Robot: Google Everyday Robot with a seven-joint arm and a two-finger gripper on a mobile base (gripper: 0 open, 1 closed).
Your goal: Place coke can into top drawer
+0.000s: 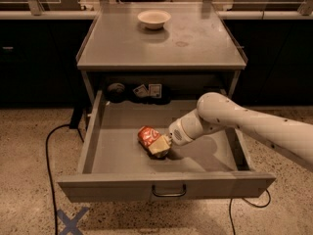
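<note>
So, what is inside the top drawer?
The coke can lies on the drawer floor near the middle, with the pincer at it. At the back, in shadow, sit a dark round object and small pale items. The arm covers some floor on the right.

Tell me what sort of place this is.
Likely a robot test area styled as a kitchen: grey counter with a white bowl, blue tape X on the floor, and the end effector inside the open top drawer at the coke can.

One coke can (146, 134), one hand (160, 146) down in the one open top drawer (161, 186), one white bowl (154, 18), one table (200, 48)
</note>
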